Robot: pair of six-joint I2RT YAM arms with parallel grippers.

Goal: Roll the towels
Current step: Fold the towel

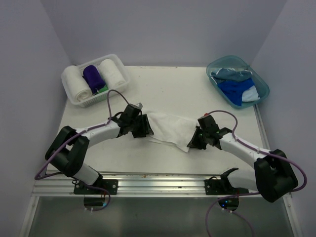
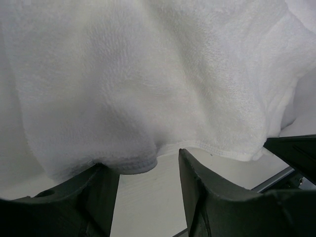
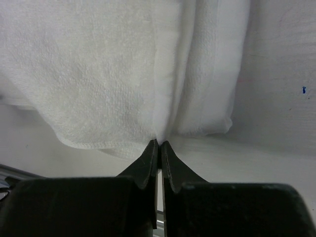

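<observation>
From above, the rumpled white terry-cloth towel lies mid-table between the left gripper and the right gripper. In the left wrist view the jaws stand apart at its hem and should reach deeper before closing. In the right wrist view the jaws are pinched on a thin fold, so the pull should be gentle.

The towel runs off the top and left of each wrist view. Its hem covers one fingertip of the left gripper. From above, the tips of that gripper and the right gripper, at the towel's ends, are in view.
</observation>
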